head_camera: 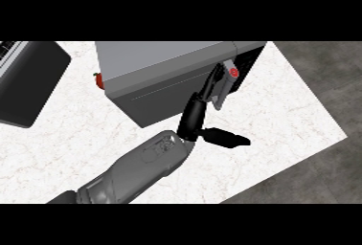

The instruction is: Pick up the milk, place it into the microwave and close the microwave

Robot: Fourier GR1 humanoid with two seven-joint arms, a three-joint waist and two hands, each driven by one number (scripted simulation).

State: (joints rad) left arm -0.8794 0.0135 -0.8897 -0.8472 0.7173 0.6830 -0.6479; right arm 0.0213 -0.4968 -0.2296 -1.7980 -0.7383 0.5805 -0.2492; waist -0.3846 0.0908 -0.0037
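The grey microwave stands at the back of the white counter, seen from above. Its dark opening shows at its right end. A pale milk carton with a red cap leans tilted at that opening, half in shadow. My left hand reaches up from the lower left. Its straight fingers lie against the carton's left side by the microwave's front corner. The thumb sticks out to the right, away from the carton. I cannot tell how the door stands. My right hand does not show.
A small red object peeks out beside the microwave's left wall. A dark appliance fills the far left. The counter's edge runs diagonally on the right, with dark floor beyond it.
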